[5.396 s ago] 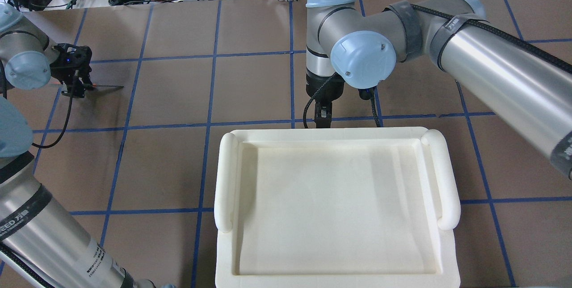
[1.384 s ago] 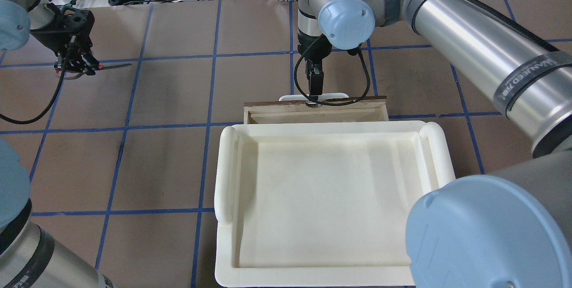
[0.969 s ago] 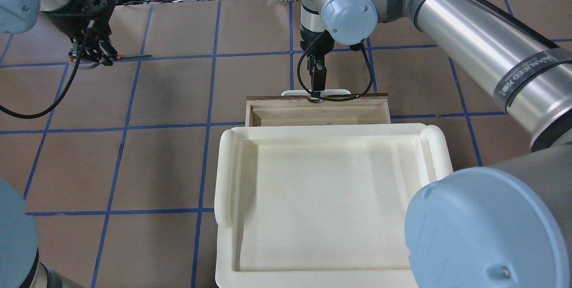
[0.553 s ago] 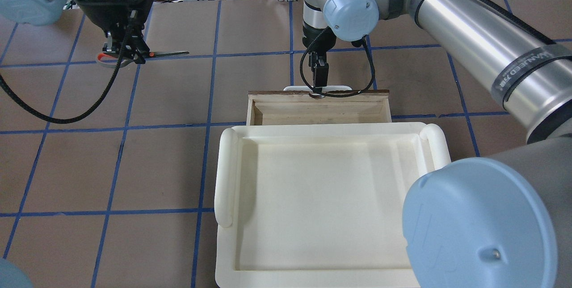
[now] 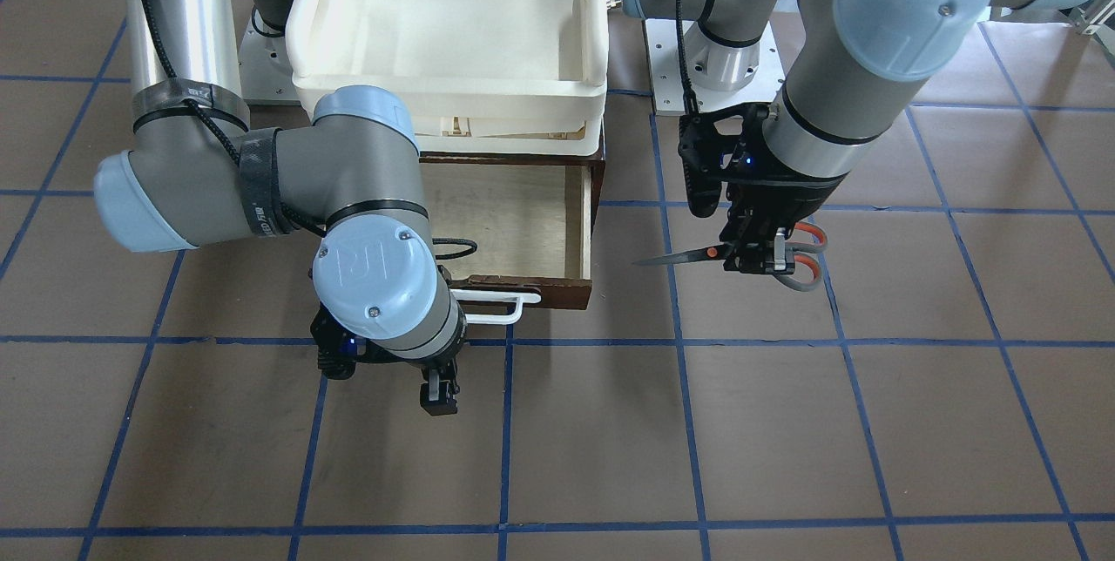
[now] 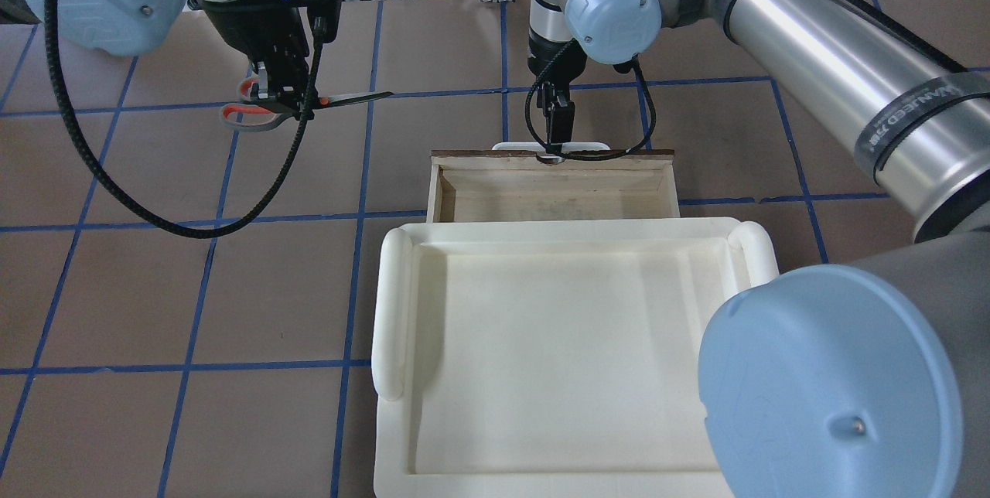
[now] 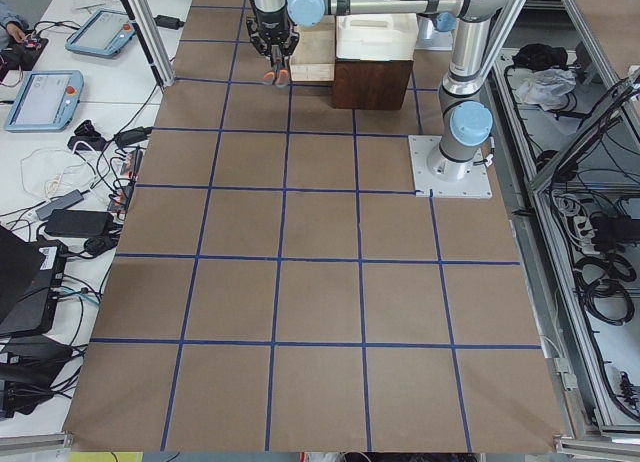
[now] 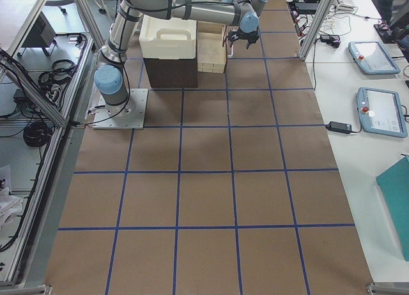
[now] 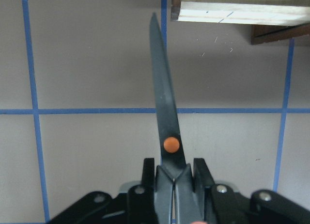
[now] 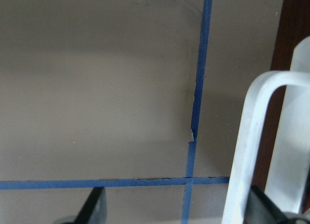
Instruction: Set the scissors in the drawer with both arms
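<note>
Left claw (image 6: 288, 100): clamped on scissors (image 6: 352, 99), at drawer's 10 o'clock, blades toward 3.
Drawer (image 6: 438, 192): pulled out, plywood floor showing; rear hidden under white tray (image 6: 390, 305).
Right claw (image 6: 551, 151): fingers apart, astride white handle (image 6: 514, 146).

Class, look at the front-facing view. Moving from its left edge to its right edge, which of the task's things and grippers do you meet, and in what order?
right gripper → drawer → scissors. The left gripper overlaps the scissors it grips, so it is left out of the order.
</note>
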Action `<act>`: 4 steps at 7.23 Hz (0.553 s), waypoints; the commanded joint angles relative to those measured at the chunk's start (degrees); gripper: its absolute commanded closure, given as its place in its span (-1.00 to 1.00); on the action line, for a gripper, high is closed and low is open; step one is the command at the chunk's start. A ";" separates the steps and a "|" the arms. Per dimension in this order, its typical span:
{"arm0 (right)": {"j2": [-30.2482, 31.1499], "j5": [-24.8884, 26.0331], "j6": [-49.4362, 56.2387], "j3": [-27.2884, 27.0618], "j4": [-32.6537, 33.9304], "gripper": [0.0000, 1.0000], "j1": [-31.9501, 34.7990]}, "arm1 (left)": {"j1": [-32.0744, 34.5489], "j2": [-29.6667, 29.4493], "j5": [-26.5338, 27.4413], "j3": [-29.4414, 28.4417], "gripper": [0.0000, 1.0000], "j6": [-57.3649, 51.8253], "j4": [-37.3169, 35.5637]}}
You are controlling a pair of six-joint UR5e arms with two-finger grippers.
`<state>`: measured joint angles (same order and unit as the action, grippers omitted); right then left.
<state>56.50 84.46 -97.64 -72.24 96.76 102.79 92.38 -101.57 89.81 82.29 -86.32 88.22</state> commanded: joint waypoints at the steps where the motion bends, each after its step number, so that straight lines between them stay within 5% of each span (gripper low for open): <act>1: -1.21 0.00 0.78 1.48 0.00 -1.00 -0.23 | 1.57 0.24 -0.07 0.15 1.00 2.65 0.55; 4: -1.66 0.00 1.13 2.28 0.44 -1.00 -0.31 | 1.57 0.41 -0.16 0.50 1.00 2.56 0.46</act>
<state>54.96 84.46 -96.66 -70.30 96.87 102.55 93.91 -101.25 89.68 82.74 -83.79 88.68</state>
